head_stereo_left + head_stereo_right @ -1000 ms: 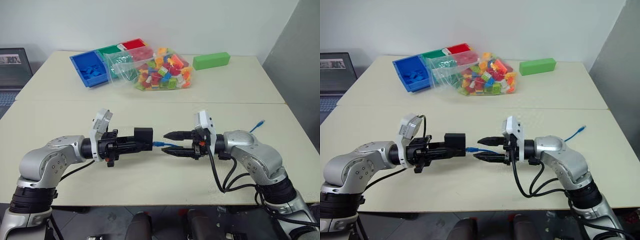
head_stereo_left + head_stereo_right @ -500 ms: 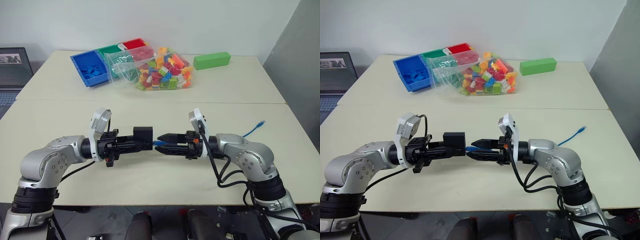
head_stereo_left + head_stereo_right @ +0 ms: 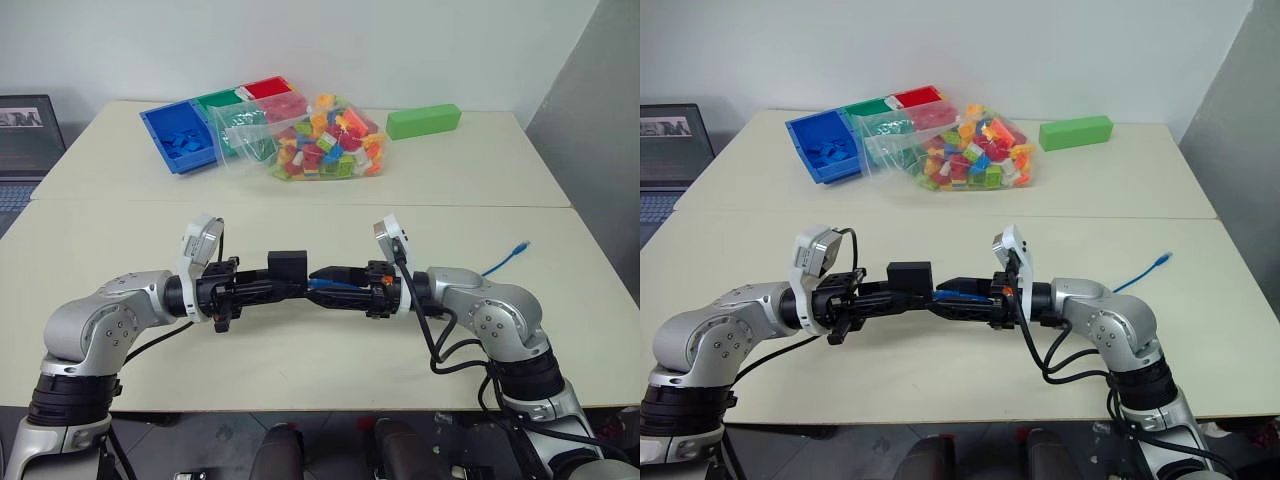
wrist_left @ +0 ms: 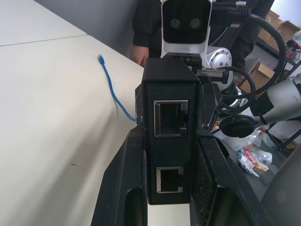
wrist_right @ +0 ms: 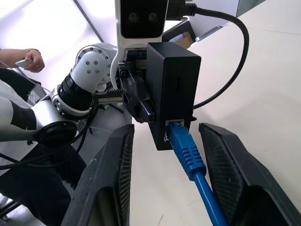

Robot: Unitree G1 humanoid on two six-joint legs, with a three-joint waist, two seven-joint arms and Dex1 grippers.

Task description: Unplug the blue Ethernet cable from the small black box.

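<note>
Plainly the small black box (image 3: 287, 266) is held above the worktop (image 3: 300, 215), near its 6 o'clock edge, clamped in the left gripper (image 3: 283, 287), whose jaws are closed on its lower sides. The blue Ethernet cable (image 5: 190, 155) is plugged into the box's lower port; its plug boot sits between the right gripper (image 5: 176, 162) fingers (image 5: 106, 188), which stand apart on either side without pinching it. From there the cord runs toward 3 o'clock, its free plug (image 3: 520, 244) resting on the worktop.

By my judgement the box is light, rigid and smooth-sided, so it may slip if pulled hard. The cord is limp and gives no purchase; the ridged boot is the stiff part to pinch, close to the port, and the latch tab probably needs pressing before a straight pull.
</note>
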